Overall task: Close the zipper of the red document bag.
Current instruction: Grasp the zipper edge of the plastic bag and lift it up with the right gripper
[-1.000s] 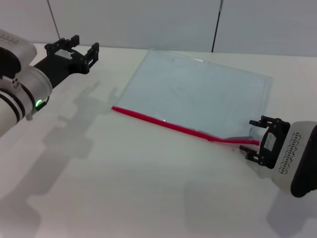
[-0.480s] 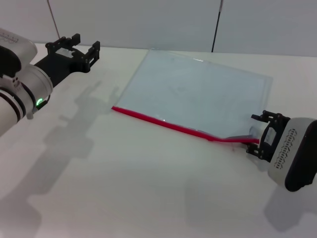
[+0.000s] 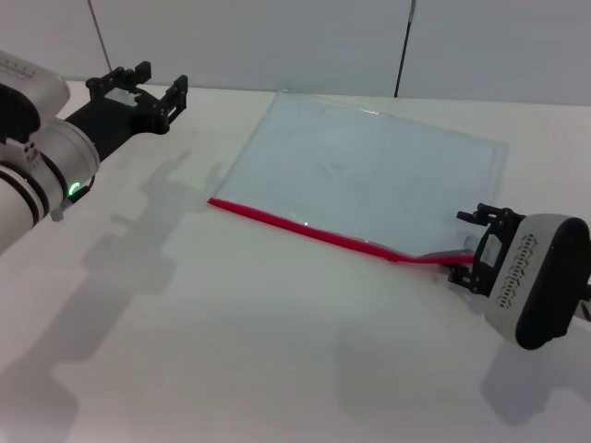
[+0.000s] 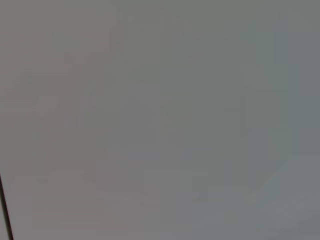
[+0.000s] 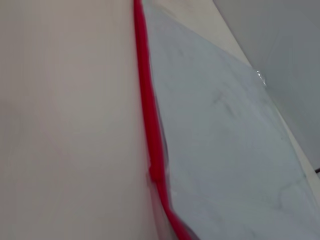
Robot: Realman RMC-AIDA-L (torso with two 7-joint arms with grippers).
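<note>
The red document bag (image 3: pixel 369 180) lies flat on the white table, a translucent pale blue pouch; the right wrist view shows it too (image 5: pixel 225 140). Its zipper (image 3: pixel 305 228) is a thin red strip along the near long edge, running close past the right wrist camera as the zipper (image 5: pixel 149 115). Near its right end the strip bulges up and the pouch mouth gapes slightly. My right gripper (image 3: pixel 471 247) is at that right end, open, its fingers astride the zipper's tip. My left gripper (image 3: pixel 157 83) hangs open above the table at the far left, well away from the bag.
The white table (image 3: pixel 231 332) extends in front of and left of the bag. A pale wall with a dark vertical seam (image 3: pixel 404 46) stands behind it. The left wrist view holds only a plain grey surface.
My right gripper has shifted slightly sideways, staying at the zipper's right end. The left arm and the bag have stayed put.
</note>
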